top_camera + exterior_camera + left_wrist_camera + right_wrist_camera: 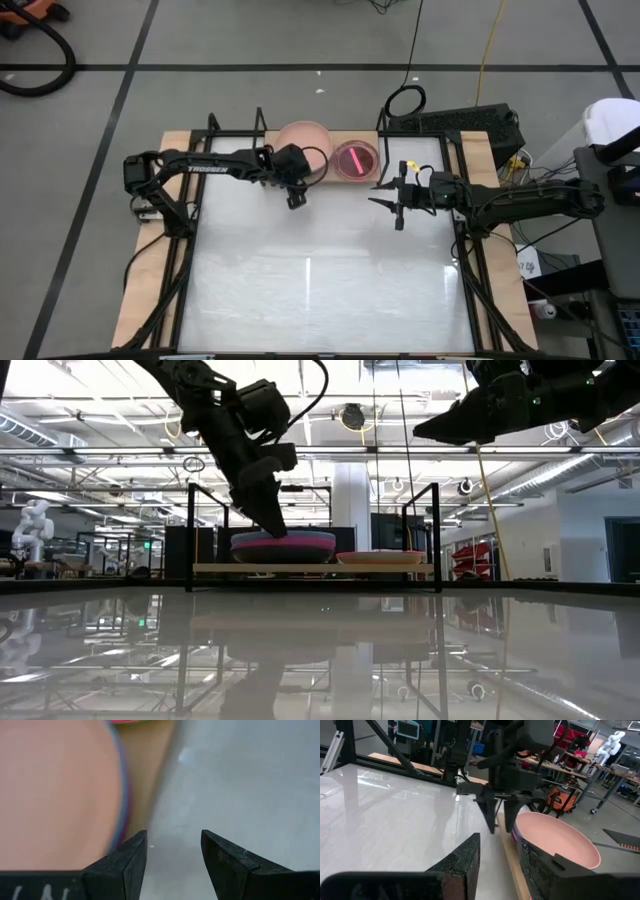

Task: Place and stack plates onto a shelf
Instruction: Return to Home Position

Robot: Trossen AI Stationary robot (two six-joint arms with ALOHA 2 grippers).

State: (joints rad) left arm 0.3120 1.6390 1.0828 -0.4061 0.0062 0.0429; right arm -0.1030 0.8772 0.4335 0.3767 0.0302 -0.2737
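- Step in hand: arms go back to rest. Left gripper [295, 198] sits at front edge of shelf [310, 568], just beside salmon plate [303, 140]. Fingers apart, nothing held.
- Rec.: lift left gripper clear before swinging off. The tip is low and could catch the plate rim.
- Right gripper [425, 430] is in front of shelf, raised, fingers apart, empty. Judged an easy retreat.
- Plates: two stacks on shelf. The taller has the salmon plate on top, the lower has magenta plate [355, 160] on top.
- Low view only: left tip is about level w/ stack top.
- Left wrist view only: blue rim [123, 805] under salmon plate.
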